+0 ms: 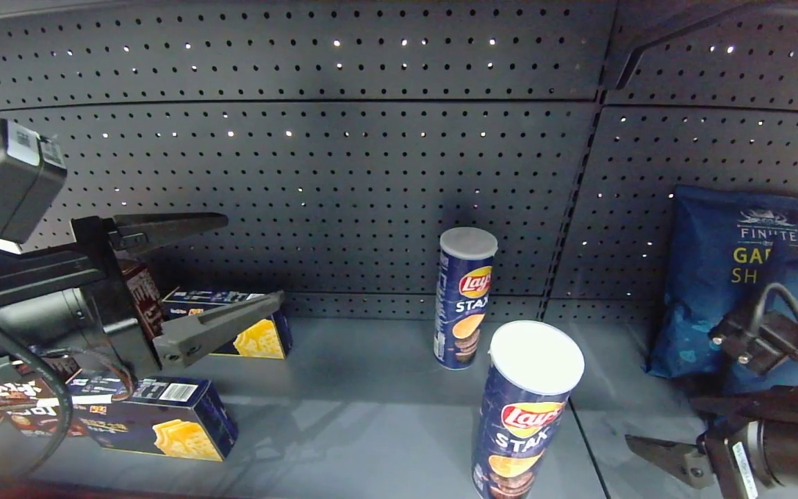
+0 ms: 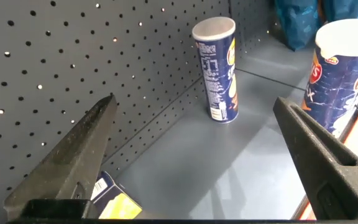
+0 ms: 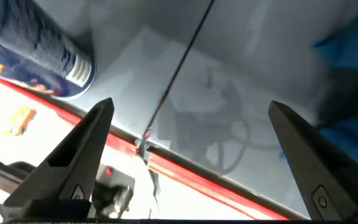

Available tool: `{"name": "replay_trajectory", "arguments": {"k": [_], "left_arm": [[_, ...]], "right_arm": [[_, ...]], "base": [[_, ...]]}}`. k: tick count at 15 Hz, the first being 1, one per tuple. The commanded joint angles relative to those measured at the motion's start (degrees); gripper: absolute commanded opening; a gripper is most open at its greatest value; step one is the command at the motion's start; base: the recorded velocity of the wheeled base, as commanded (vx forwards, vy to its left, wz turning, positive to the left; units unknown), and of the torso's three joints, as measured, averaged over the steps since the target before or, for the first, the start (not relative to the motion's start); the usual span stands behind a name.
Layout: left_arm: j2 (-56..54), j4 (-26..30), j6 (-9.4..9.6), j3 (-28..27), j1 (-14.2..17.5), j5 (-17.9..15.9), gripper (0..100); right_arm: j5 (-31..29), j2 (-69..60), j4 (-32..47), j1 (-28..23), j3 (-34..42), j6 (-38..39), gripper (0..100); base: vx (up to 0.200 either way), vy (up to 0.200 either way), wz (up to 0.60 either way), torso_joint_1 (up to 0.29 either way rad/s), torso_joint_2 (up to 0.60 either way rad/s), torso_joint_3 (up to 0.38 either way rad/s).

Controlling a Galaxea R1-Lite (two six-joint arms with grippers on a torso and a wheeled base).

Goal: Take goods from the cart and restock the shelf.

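Observation:
Two tall blue chip cans stand on the grey shelf [image 1: 371, 388]: one near the back [image 1: 465, 298], one at the front edge [image 1: 527, 409]. My left gripper [image 1: 253, 260] hovers open and empty over the shelf's left part, above two blue cracker boxes [image 1: 233, 333] [image 1: 163, 419]. In the left wrist view its fingers [image 2: 73, 162] frame the back can [image 2: 216, 68], which stands farther off, with the front can [image 2: 344, 68] beside one finger. My right gripper [image 1: 661, 419] is low at the front right, open and empty. In its wrist view the fingers [image 3: 79, 155] straddle the shelf's red front edge [image 3: 185, 165], near the front can [image 3: 36, 50].
A blue chip bag [image 1: 731, 277] leans against the pegboard back wall [image 1: 343, 173] on the right section. More snack packs [image 1: 18, 409] lie at the far left front. A bare stretch of shelf lies between the boxes and the cans.

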Motion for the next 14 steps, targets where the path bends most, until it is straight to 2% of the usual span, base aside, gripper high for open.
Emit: {"name": "replay_trajectory", "arguments": {"k": [1, 4, 9, 14], "left_arm": [[0.7, 0.0, 0.01, 0.1, 0.0, 0.0, 100], [2.2, -0.6, 0.1, -0.6, 0.0, 0.0, 100], [3.3, -1.3, 0.19, -1.0, -0.1, 0.1, 100], [3.8, -1.3, 0.19, -1.2, -0.1, 0.0, 100]], "right_arm": [[0.0, 3.2, 0.0, 1.1, 0.1, 0.0, 100], [0.2, 4.7, -1.2, 3.9, 0.9, 1.4, 100], [-0.1, 7.9, -1.6, 4.9, -0.5, 1.4, 100], [-0.2, 12.3, -3.1, 6.7, -5.0, 1.4, 100]], "base": [[0.0, 0.0, 0.0, 0.0, 0.0, 0.0], [0.0, 0.0, 0.0, 0.0, 0.0, 0.0], [0.0, 0.0, 0.0, 0.0, 0.0, 0.0], [0.0, 0.0, 0.0, 0.0, 0.0, 0.0]]}}
